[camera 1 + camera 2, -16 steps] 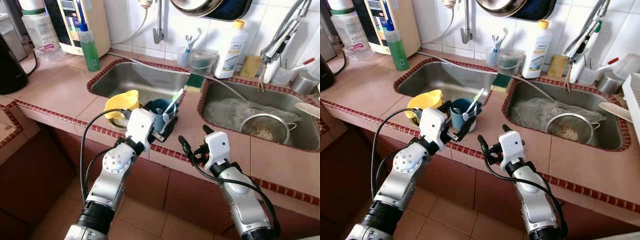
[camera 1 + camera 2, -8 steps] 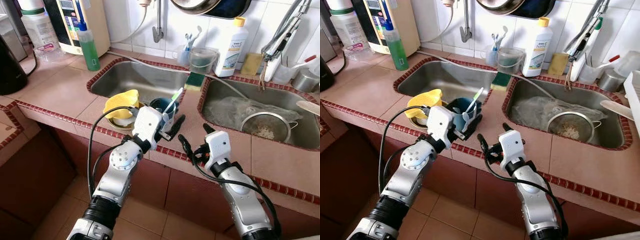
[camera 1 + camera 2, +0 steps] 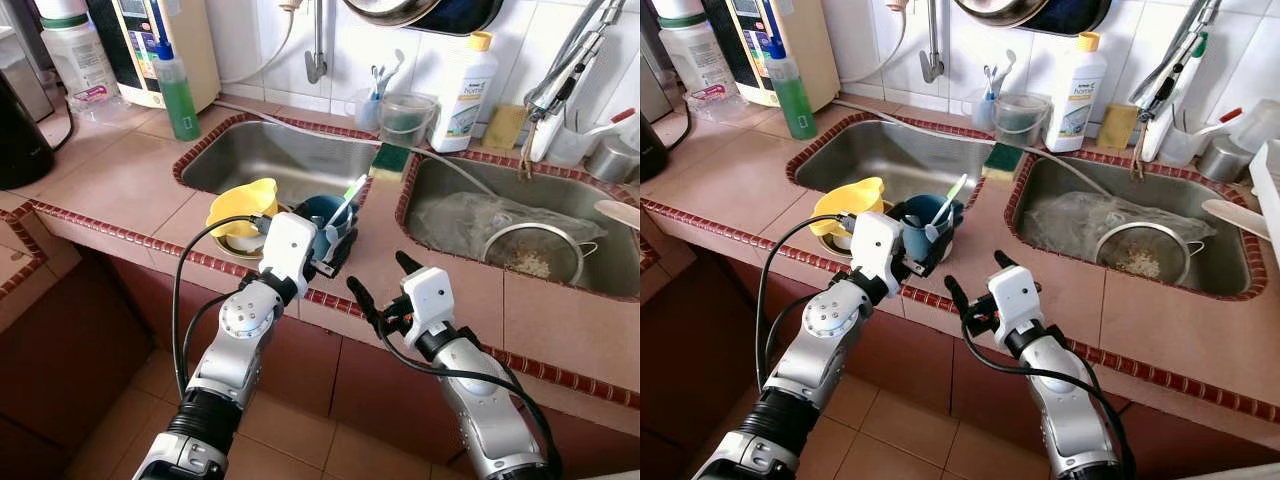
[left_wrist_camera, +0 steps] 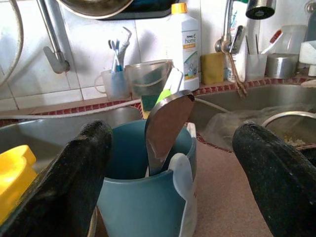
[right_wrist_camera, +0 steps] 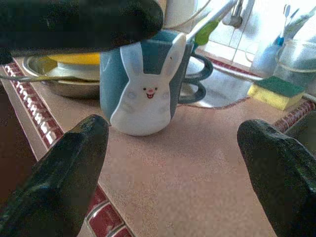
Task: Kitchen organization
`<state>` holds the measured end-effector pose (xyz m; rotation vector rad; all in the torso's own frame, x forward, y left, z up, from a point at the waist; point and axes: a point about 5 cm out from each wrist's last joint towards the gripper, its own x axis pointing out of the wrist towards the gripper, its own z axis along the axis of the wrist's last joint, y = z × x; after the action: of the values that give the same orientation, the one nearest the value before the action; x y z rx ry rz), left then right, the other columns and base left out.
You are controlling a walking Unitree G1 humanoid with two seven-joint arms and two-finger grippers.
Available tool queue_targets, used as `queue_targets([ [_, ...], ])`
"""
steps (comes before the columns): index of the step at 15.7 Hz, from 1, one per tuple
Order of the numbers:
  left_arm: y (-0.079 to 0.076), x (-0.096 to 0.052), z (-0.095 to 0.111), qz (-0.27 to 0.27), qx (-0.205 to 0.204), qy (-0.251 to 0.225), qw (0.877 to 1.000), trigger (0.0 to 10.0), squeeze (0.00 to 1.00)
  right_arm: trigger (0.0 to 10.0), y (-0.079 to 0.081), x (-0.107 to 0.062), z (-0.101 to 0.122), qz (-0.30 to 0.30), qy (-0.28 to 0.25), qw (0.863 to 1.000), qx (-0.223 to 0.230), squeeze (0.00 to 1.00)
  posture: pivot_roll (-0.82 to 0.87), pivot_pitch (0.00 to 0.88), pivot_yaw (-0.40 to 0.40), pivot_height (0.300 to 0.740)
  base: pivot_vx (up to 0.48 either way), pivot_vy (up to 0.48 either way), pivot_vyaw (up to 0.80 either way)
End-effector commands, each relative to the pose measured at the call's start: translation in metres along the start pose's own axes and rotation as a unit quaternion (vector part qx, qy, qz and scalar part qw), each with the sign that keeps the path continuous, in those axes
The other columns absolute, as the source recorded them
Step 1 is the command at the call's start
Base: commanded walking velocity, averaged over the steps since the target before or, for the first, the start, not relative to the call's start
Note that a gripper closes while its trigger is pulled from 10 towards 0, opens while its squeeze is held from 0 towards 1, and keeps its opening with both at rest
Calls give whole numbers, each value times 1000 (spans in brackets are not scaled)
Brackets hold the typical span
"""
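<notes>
My left gripper (image 4: 168, 168): spread wide, one finger either side of the blue mug (image 4: 148, 197) (spoon (image 4: 165, 128) inside).
My right gripper (image 5: 173, 163): wide open, mug ahead.

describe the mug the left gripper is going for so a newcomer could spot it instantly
Find the double sink in the tiled counter; on the counter in front of its left basin, near the front edge, stands the teal mug. Unlike the yellow bowl beside it, it has a white rabbit face and holds a spoon.
</notes>
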<state>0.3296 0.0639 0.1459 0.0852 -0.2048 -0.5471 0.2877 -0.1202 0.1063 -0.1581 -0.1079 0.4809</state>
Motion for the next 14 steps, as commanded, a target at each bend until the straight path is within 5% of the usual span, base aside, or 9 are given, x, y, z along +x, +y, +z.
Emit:
queue_targets([
  [1,1,3,5,-5,5,-9,1000,8314,0,10000,2,0,3,7,-5,1000,-1,0,-99,50,27,740,0,0,0],
  [2,1,3,6,-7,6,-12,1000,6549,0,10000,2,0,3,8,-5,1000,-1,0,-99,50,27,740,0,0,0],
  [3,1,3,6,-8,4,-15,1000,1608,0,10000,2,0,3,9,-5,1000,-1,0,-99,50,27,740,0,0,0],
  [4,1,3,7,-8,3,-18,1000,157,0,10000,3,0,4,10,-6,1000,-1,0,-99,51,29,740,0,0,0],
  [14,3,4,9,-13,9,-22,1000,235,0,10000,6,1,3,14,-5,1000,-1,0,-94,47,35,740,0,0,0],
])
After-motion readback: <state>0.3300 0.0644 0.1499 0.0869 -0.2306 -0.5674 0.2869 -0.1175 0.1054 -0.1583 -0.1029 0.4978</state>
